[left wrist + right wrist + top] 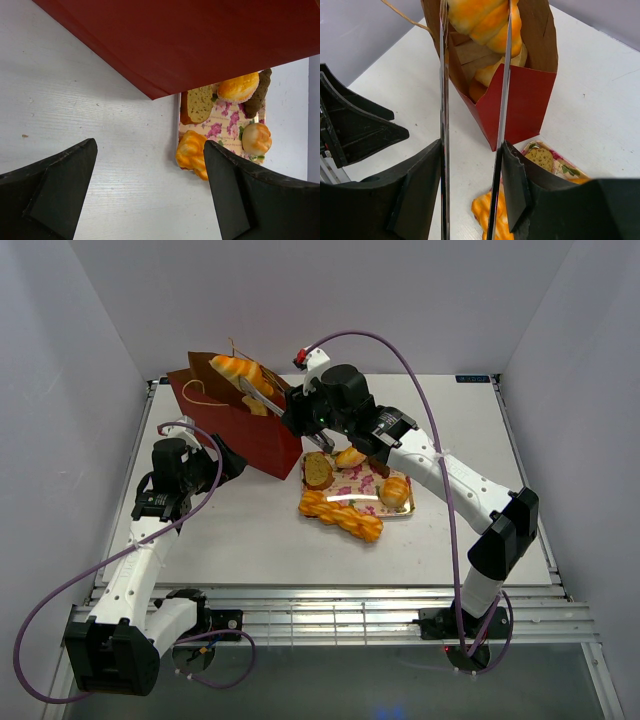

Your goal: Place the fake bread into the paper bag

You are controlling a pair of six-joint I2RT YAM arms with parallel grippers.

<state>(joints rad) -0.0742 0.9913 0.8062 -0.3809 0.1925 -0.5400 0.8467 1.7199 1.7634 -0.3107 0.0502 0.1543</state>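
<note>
Your right gripper (pixel 248 385) holds metal tongs straddling the glossy golden-orange toy bread (pixel 238 369) at the mouth of the dark red paper bag (pixel 235 432), set for the drop (pinching or released, can't tell); left gripper (pixel 150 145) spread, empty, beside the bag.

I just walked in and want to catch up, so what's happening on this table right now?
The right claw grips metal tongs. A golden piece of fake bread sits between their tips at the mouth of the paper bag, which has other pieces inside. The left claw is open and empty, low beside the bag. Several pastries lie on the floral tray, with a twisted loaf at its edge.
</note>
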